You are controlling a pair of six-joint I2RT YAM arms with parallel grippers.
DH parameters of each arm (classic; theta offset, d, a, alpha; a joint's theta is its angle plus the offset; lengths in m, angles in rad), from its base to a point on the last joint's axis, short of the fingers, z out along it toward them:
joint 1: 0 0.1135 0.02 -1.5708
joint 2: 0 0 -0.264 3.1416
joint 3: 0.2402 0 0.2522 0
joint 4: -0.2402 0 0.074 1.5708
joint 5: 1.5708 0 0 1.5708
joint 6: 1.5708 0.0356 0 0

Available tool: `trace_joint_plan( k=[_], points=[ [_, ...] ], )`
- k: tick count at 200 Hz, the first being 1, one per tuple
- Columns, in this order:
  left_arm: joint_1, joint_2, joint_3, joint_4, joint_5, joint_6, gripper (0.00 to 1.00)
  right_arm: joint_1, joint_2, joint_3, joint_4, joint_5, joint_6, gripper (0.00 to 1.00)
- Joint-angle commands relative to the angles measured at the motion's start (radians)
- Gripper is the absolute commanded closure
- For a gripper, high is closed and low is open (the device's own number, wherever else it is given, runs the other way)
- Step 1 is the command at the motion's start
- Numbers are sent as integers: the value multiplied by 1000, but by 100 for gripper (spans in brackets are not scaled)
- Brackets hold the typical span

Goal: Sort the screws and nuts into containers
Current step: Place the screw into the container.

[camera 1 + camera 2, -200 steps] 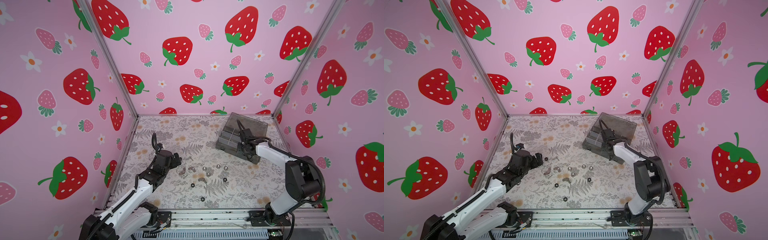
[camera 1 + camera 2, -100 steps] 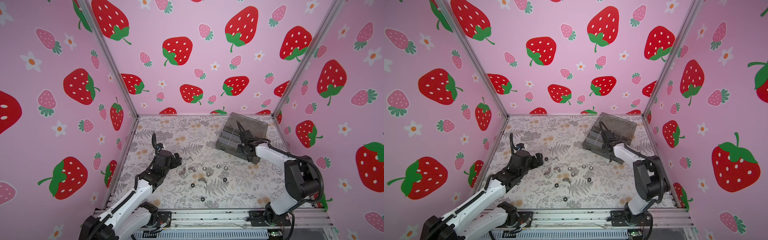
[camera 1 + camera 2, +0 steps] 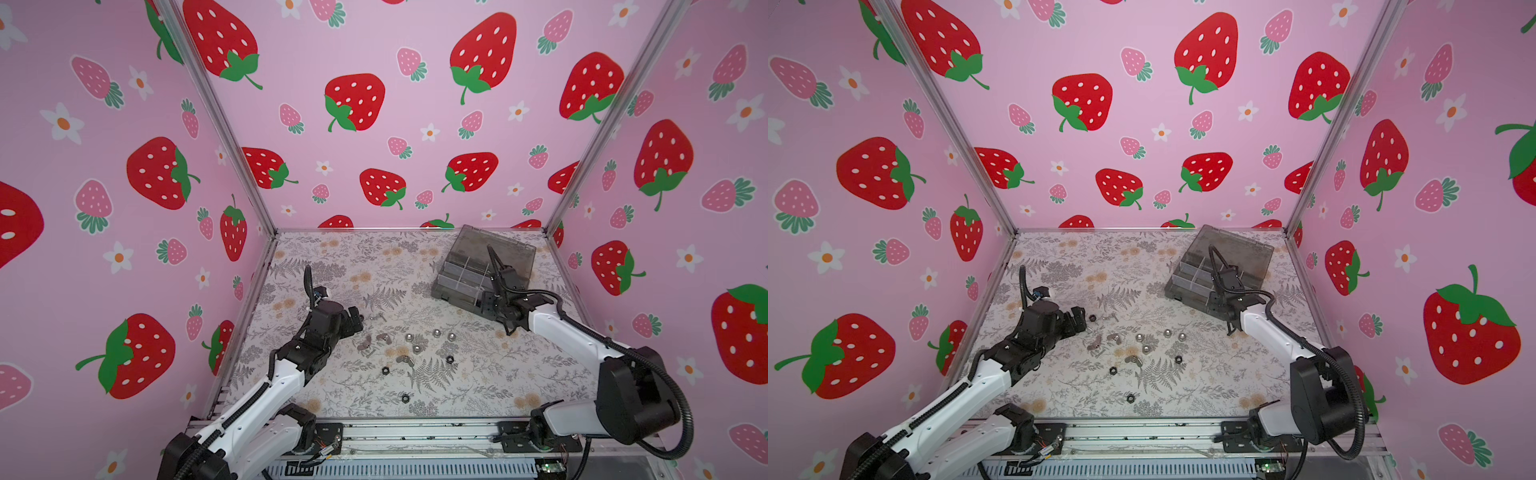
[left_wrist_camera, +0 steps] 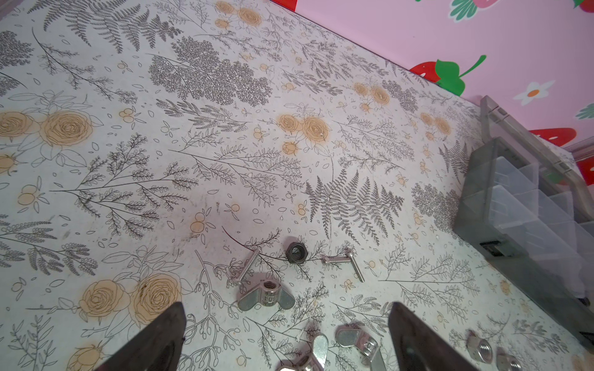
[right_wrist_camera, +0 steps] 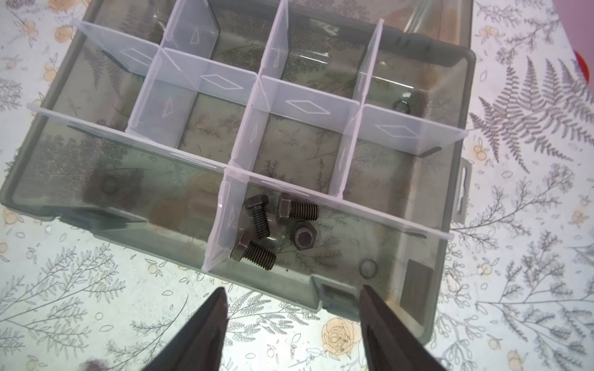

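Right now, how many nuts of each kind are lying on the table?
Black nuts: 4
Cap nuts: 4
Wing nuts: 3
Total: 11

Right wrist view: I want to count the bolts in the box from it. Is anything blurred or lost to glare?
Right wrist view: four black bolts sharp and evenly lit; faint glare on the pale dividers, not on the bolts; right gripper soft, out of focus. Both top views: bolts too small to count.
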Motion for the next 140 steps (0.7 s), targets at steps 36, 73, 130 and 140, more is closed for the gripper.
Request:
trace_joint_plan(
  k=[36,73,130,140],
  points=[
    [-66,66,69,-20,22,46,1,-7,-110,-109,101,80,17,0],
    [-176,154,147,-85,19,61,6,-6,-162,-179,120,177,49,0],
    [-323,370,287,-264,24,37,22,-7,-183,-222,128,243,87,0],
    [-343,403,301,-277,24,24,23,-7,-188,-228,133,245,91,0]
  ],
)
